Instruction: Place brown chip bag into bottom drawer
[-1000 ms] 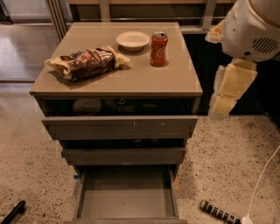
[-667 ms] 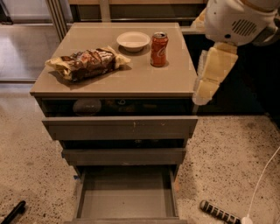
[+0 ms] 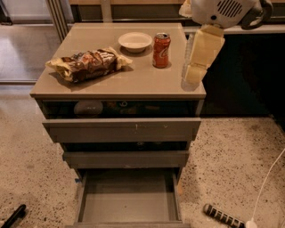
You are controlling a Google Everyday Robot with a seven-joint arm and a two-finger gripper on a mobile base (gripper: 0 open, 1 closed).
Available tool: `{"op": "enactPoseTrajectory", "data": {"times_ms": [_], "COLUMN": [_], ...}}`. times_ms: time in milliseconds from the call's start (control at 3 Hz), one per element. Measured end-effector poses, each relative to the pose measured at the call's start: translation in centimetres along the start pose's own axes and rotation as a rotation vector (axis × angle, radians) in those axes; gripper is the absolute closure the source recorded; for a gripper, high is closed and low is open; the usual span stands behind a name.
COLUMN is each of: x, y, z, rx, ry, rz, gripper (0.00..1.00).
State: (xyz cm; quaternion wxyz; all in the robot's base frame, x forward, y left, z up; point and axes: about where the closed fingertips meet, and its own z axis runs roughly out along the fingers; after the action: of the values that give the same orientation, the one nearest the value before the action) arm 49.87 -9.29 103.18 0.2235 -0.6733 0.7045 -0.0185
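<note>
Camera view showed the brown chip bag lying on the cabinet top, left of a white bowl and a red soda can. The bottom drawer stood pulled out below. The gripper hovered at the top's right edge; whether it was open or closed could not be told.

**Arm at the far right, gripper hanging down**

The arm enters at the far right of the scene and is partly cut off by the upper edge. What shows of it is a white, rounded housing with a slotted vent grille on its face. A dark curved part wraps the housing's right side. Below the housing hangs the cream-yellow gripper, a blocky two-segment piece pointing downward. It tilts slightly, so its tip lies nearer and further left than its base.
</note>
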Motion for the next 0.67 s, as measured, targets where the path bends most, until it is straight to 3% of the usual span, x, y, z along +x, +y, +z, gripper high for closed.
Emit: {"op": "enactPoseTrajectory", "data": {"times_ms": [333,667], "x": [-0.4,-2.2], "y": [-2.1,-4.8], "z": [0.4,1.8], "rx": [0.038,0.040], "ry": [-0.004,-0.022], "rz": [0.004,-0.018], "gripper": [0.00,0.00]}}
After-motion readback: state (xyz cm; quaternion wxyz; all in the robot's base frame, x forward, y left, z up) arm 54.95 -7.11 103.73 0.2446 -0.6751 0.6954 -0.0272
